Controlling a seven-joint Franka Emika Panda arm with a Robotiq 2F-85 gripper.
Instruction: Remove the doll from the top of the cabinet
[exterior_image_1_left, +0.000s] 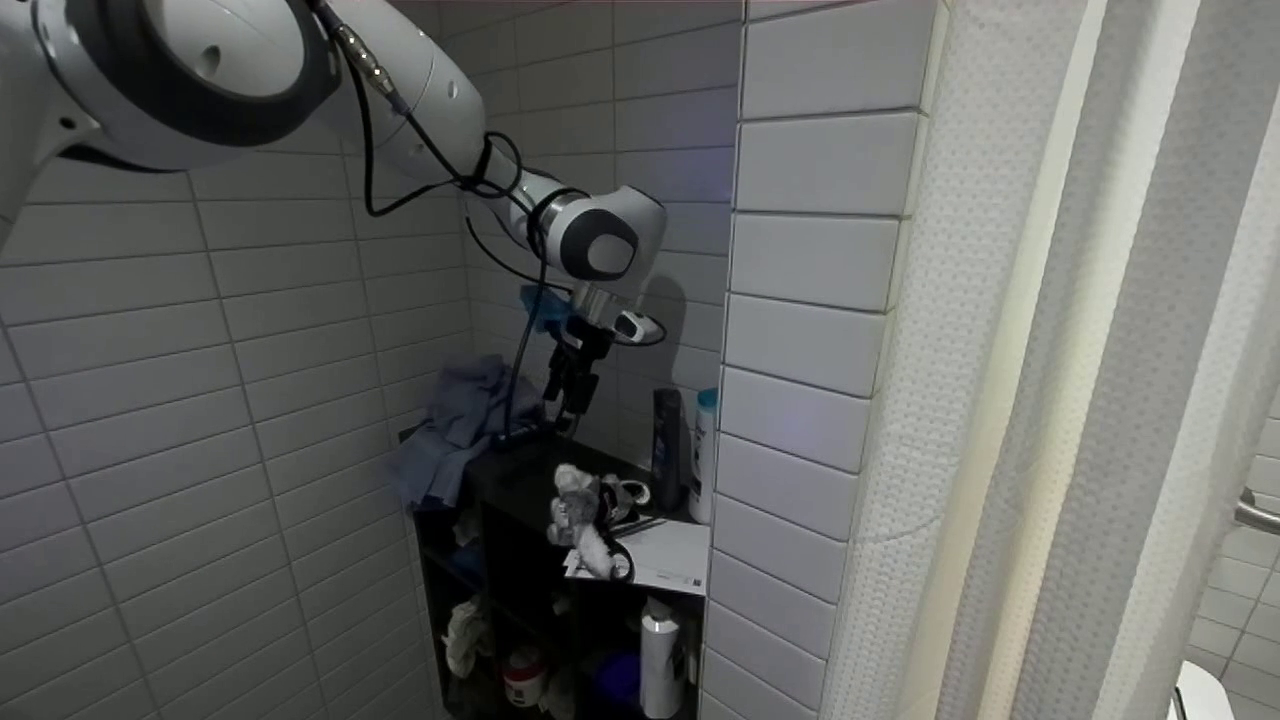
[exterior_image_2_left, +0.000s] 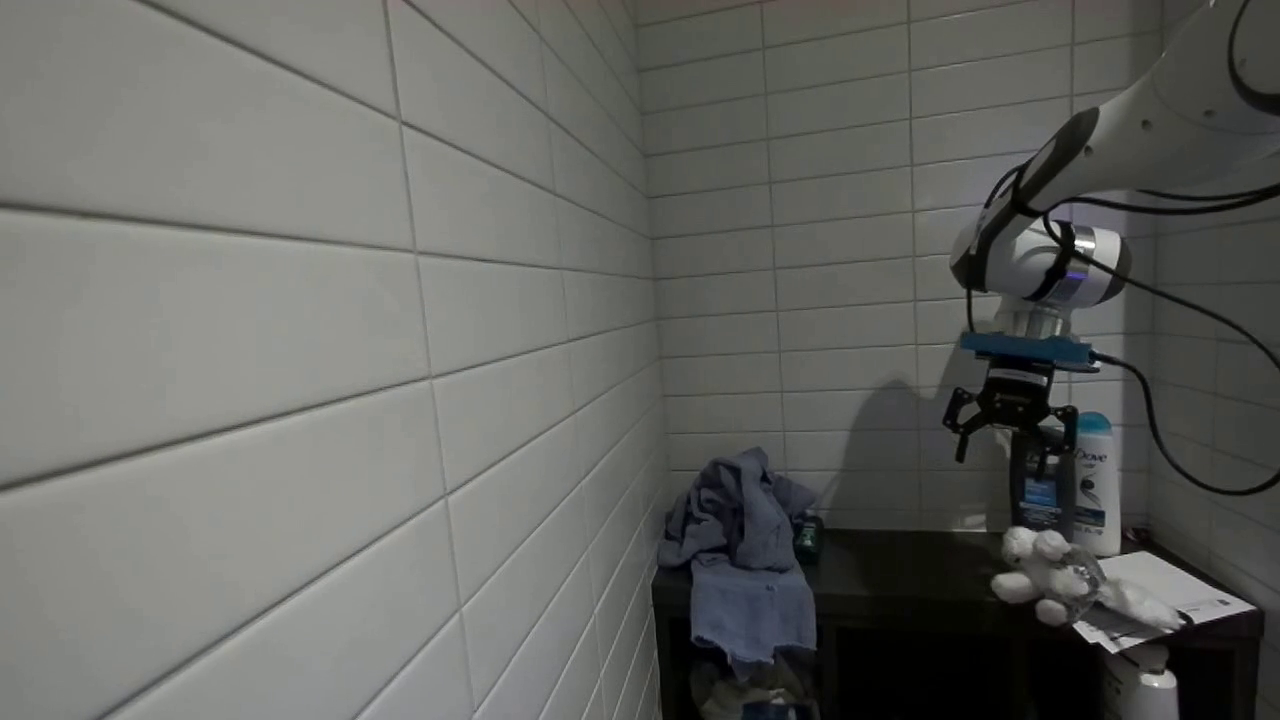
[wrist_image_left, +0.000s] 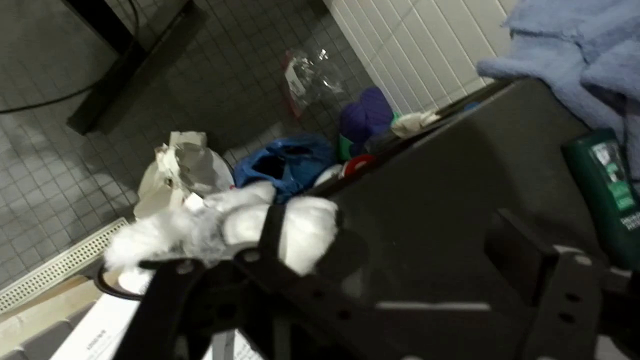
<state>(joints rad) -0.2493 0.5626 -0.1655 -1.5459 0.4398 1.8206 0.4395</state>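
Tiled wall (exterior_image_2_left: 840, 300) behind cabinet (exterior_image_2_left: 900, 562). Gripper (wrist_image_left: 392, 234) spread wide, empty, not ctr'd over doll (exterior_image_2_left: 1056, 580) yet; I'd line up w/ its torso 1st, lower slow, pinch, lift vert.

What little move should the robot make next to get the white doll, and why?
Probably slide the open fingers across toward the doll before lowering: they hang empty above the cabinet, and the wrist view shows the doll mostly outside the gap between them.

Dimly lit white tiled walls (exterior_image_2_left: 300, 330) meet a grey tiled floor (wrist_image_left: 235, 95).
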